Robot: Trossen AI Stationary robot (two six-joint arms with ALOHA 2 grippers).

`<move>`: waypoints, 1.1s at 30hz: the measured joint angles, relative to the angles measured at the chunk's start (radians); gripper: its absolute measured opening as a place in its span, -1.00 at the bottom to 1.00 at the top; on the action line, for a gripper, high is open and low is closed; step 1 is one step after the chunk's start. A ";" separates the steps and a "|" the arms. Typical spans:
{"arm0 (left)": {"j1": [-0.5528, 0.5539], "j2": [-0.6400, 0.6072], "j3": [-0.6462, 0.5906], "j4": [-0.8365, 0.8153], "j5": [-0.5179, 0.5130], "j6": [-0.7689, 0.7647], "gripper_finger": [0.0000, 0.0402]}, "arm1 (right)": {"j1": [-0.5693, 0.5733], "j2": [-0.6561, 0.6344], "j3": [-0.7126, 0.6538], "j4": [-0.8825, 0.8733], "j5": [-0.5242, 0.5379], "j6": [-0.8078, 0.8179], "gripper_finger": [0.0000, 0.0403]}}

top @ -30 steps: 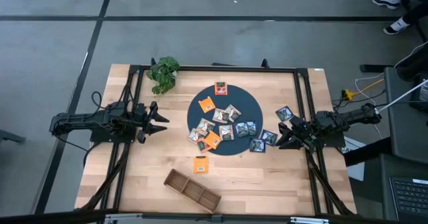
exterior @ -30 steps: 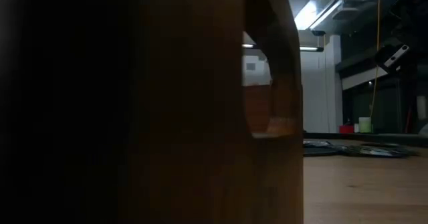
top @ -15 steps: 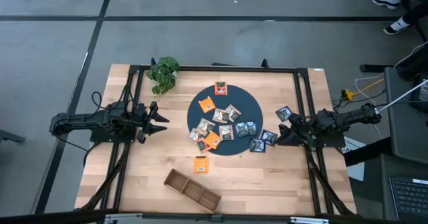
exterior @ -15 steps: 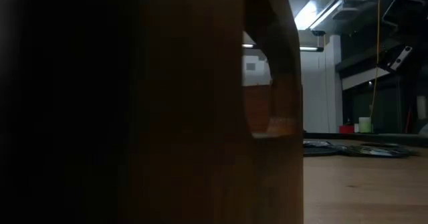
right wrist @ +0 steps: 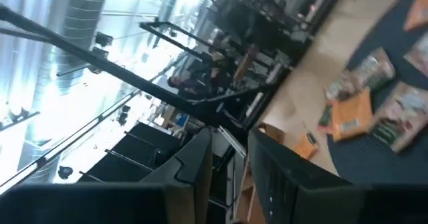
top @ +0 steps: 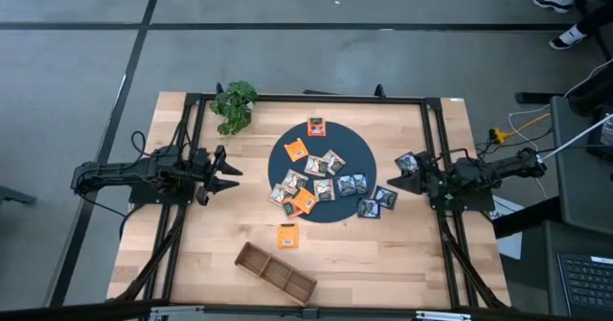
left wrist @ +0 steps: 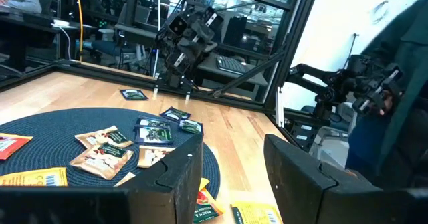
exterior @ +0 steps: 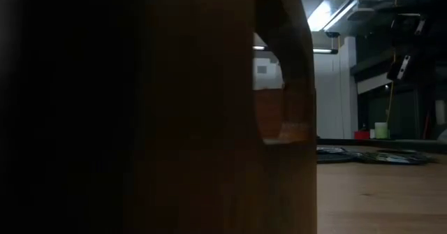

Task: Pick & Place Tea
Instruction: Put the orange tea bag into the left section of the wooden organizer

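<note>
A big brown shape (exterior: 209, 108) right against the low camera blocks most of our level view, leaving only a thin strip of sachets (exterior: 377, 155) edge-on. From above, the print on the tea sachets (top: 326, 177) is too small to read. Our right wrist view is smeared by blur; the right gripper (right wrist: 231, 164) shows nothing clearly between its fingers.

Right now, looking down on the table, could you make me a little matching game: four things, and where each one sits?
Things:
1. green plant
2. brown tray
3. lone orange sachet
4. round mat

Places:
A. middle of the table
B. far left corner
C. near edge
D. bare wood, between mat and tray

Pairs: 1-B, 2-C, 3-D, 4-A
</note>
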 joint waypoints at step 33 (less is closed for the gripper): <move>0.023 0.000 0.000 -0.006 -0.190 0.318 -0.22 | 0.000 0.961 0.657 -0.231 0.344 -0.353 -0.49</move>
